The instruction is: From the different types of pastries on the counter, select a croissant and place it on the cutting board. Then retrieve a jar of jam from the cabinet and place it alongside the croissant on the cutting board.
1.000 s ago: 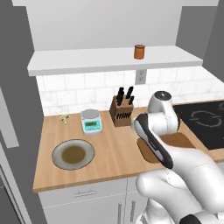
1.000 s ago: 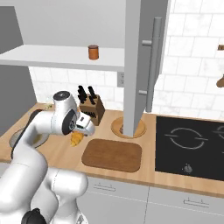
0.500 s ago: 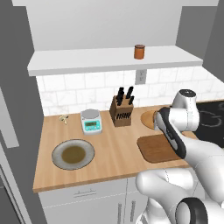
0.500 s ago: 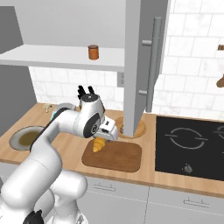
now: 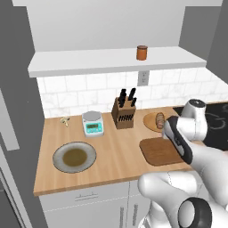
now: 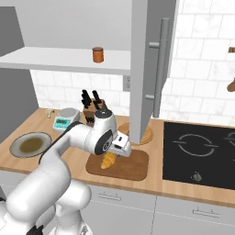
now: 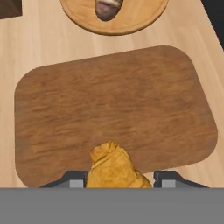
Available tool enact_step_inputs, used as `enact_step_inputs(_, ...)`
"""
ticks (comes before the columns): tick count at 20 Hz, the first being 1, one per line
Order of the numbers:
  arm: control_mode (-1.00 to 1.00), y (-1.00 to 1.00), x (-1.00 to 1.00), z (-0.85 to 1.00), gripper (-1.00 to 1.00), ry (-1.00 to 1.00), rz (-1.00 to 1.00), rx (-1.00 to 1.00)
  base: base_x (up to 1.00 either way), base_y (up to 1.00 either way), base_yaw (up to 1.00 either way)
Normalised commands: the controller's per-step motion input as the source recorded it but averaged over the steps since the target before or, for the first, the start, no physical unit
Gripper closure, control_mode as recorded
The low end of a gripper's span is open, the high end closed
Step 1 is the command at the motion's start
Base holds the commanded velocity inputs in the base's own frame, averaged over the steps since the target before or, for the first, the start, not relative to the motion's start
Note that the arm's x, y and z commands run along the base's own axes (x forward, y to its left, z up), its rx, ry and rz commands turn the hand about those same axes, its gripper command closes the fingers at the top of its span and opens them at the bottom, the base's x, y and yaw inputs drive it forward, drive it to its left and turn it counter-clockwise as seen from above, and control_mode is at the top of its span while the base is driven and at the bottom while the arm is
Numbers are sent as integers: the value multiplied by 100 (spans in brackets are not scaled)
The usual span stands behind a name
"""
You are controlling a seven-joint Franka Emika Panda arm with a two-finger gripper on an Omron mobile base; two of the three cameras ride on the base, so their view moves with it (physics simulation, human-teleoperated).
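While the gripper (image 6: 114,155) is hanging above the cutting board (image 6: 133,169) in the lower middle of the right base view, its two fingers are pinching the croissant (image 6: 108,160) between them, closed only as far as the pastry's width allows. In the hand view the croissant (image 7: 114,168) is sitting at the bottom centre of the frame, flanked by the two dark finger tips, with its pointed end reaching up into the picture over the board's near edge.

The relation that is mattering for the coming move is vertical: the cutting board (image 7: 113,109) is lying directly under the held pastry and is spreading away toward the top of the hand view, its long axis running left to right across the frame. Whether the croissant is already touching the wood I cannot tell; in the right base view it is looking very near the surface, over the board's left part. My judgement is that a short descent and a parting of the fingers is all the first half of the task is asking for.

Beyond the board, at the top of the hand view, the darker bun (image 7: 106,8) is resting on the round light-wood plate (image 7: 144,19), apart from the board's far edge.

The jar of jam (image 5: 141,52) is standing on the white cabinet shelf (image 5: 89,60) in the upper middle of the left base view, well above the counter (image 5: 113,156) and the knife block (image 5: 124,114), so that step is remaining undone.
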Motion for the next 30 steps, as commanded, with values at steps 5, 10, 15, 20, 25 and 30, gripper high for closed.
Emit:
enact_step_inputs(5,-100,0,11,-12,100,-2,0,0,0,0,0)
enact_step_inputs(10,-100,0,26,-21,100,0,0,0,0,0,0)
enact_step_inputs(15,-100,0,25,-29,100,0,0,0,0,0,0)
enact_step_inputs(20,-100,0,24,-28,100,0,0,0,0,0,0)
enact_step_inputs(25,-100,0,24,-22,100,0,0,0,0,0,0)
enact_step_inputs(30,-100,0,24,-13,100,-3,0,0,0,0,0)
